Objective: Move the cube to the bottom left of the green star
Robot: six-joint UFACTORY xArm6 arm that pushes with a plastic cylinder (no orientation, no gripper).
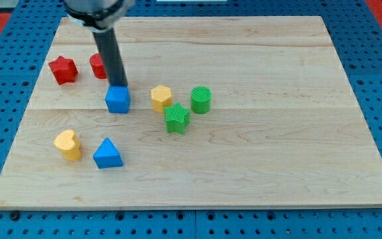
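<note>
On the pale wooden tabletop (277, 146), going from the view's left: a red star block (63, 69) sits near the top-left, with a yellow heart-shaped block (67, 145) well below it. Next comes a red block (98, 66), its shape partly hidden by the dark rod, and a blue triangular block (107, 154) lower down. My tip (119, 86) touches the top-back edge of the blue cube (117, 99); there are no fingers on this rod. The cube lies left of a yellow hexagonal block (161, 97). The green star block (176, 118) follows, just beside a green cylinder (201, 99) at its upper right.
</note>
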